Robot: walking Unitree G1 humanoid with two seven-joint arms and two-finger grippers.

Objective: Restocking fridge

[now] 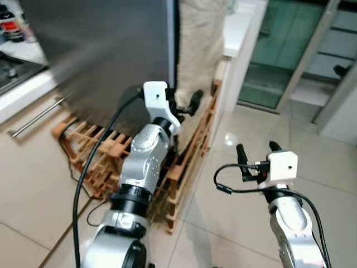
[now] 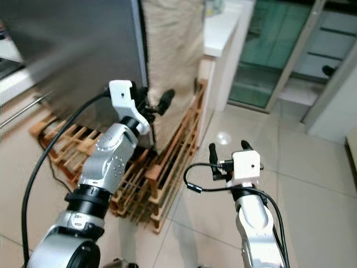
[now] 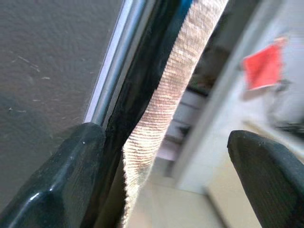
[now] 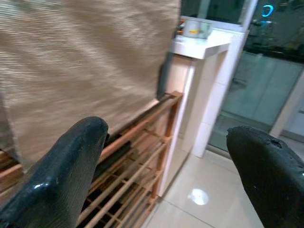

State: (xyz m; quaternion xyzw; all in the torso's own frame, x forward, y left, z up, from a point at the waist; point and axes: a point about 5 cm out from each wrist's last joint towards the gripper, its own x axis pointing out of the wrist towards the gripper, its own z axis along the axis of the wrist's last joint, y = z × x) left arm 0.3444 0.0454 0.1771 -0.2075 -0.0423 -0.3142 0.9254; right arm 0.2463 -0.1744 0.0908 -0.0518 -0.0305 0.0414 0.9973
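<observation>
The fridge's dark grey side stands at the upper left. A beige woven cloth hangs down the fridge's shut door, just past the side's edge. My left gripper is raised to that edge and is open. In the left wrist view one finger rests against the metal edge, with the cloth between the fingers. My right gripper hangs open over the tiled floor, holding nothing and pointing toward the cloth.
A wooden slatted rack lies under and beside the fridge. A white counter stands right of it, with a glass sliding door beyond. At the left are a stove counter and a drawer handle.
</observation>
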